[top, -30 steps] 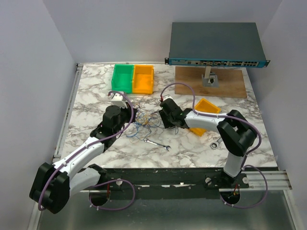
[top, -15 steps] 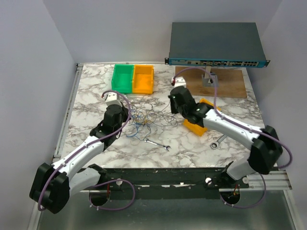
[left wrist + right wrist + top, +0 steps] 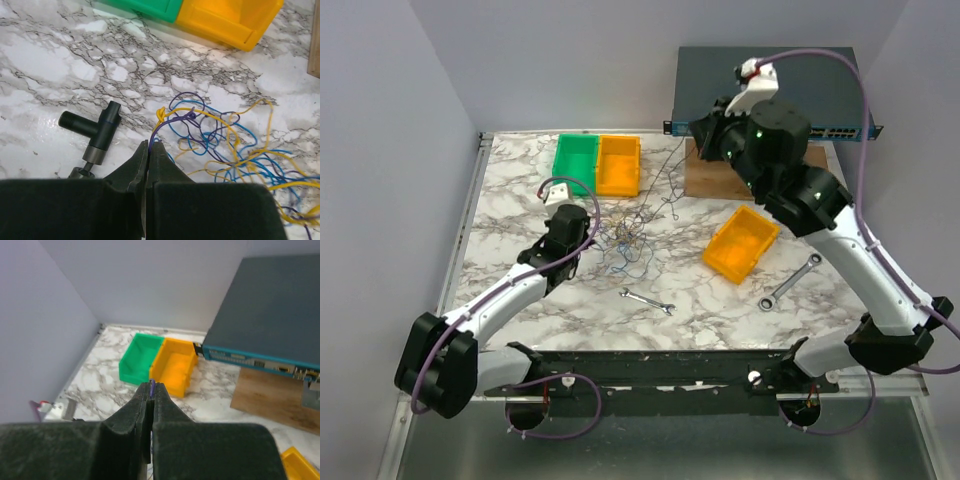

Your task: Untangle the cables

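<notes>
The cables [image 3: 625, 240] are a tangle of thin blue, yellow and purple wires on the marble table, left of centre; they also show in the left wrist view [image 3: 225, 145]. My left gripper [image 3: 582, 226] sits low at the tangle's left edge, shut on a purple wire [image 3: 167, 122] that runs into its jaws [image 3: 150, 145]. My right gripper [image 3: 700, 135] is raised high near the back, shut on a purple wire end [image 3: 151, 385]. A thin strand [image 3: 670, 175] rises from the tangle towards it.
A green bin [image 3: 576, 163] and an orange bin [image 3: 618, 165] stand at the back. A tilted orange bin [image 3: 740, 244], two wrenches [image 3: 648, 301] [image 3: 790, 283], a network switch [image 3: 770, 95] on a wooden board [image 3: 760, 175], and a black T-shaped tool [image 3: 95, 132] are around.
My right gripper has lifted from the tangle up and back to the right, drawing a strand out with it. My left gripper has shifted slightly to the left.
</notes>
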{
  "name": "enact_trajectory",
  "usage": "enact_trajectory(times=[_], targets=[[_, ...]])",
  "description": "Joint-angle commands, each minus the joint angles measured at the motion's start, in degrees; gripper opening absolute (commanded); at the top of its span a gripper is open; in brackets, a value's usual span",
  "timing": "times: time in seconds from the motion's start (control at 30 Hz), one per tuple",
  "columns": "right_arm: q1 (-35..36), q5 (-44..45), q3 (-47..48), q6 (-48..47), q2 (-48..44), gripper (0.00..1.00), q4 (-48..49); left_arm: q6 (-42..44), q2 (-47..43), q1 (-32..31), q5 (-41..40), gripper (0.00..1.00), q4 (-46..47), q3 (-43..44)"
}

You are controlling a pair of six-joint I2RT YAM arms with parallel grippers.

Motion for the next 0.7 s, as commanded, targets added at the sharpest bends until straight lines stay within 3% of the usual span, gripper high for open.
enact_trajectory(times=[0.0, 0.1, 0.3, 0.47, 0.67], targets=[[0.2, -0.3, 17.0, -3.3, 6.1, 0.01, -8.3, -1.9, 2.9, 1.8, 0.7, 0.0, -3.8, 2.7], [0.2, -0.3, 25.1, -4.1, 8.9, 0.01, -9.4, -2.5, 4.0, 2.6, 1.8, 0.0, -4.9, 3.5], [0.2, 0.6, 32.0, -4.7, 11.2, 0.01, -7.0, -3.7, 5.0, 3.0, -0.7, 0.0, -8.1, 4.6], [0.2, 2.2, 29.9, -4.9, 8.3, 0.01, -1.3, -6.9, 6.9, 4.5, -0.3, 0.0, -11.2, 6.0], [0.2, 1.0, 24.0, -4.9, 5.4, 0.01, 1.0, -3.6, 2.6, 4.4, 1.6, 0.0, -7.7, 3.6]])
